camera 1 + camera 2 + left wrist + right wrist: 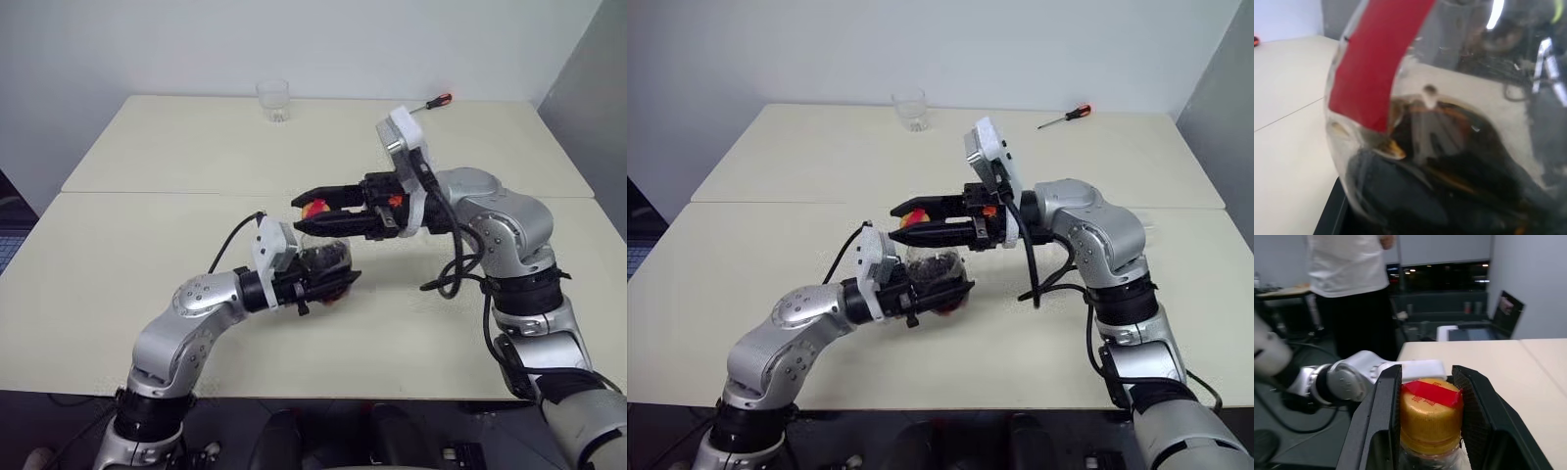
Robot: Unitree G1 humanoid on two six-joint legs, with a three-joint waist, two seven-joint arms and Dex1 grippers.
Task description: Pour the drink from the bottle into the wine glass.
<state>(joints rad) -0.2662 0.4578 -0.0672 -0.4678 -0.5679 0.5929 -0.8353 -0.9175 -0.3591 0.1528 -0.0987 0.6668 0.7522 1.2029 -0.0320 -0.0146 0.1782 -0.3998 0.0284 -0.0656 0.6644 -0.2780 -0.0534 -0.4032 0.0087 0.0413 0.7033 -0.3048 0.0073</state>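
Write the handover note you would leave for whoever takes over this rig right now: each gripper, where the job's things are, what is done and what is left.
Left gripper: shut on the bottle, holding its body above the table.
Right gripper: shut on the cap, one finger on each side.
The drink is inside the bottle; the cap is on.
A clear tumbler and a screwdriver sit at the table's far edge. I take the tumbler for the wine glass.
Done: bottle lifted, cap gripped.
Left: remove the cap, pour.

The bottle (1440, 161) looked like clear glossy plastic, its yellow cap (1431, 415) ridged; the table (147, 245) was matt cream.
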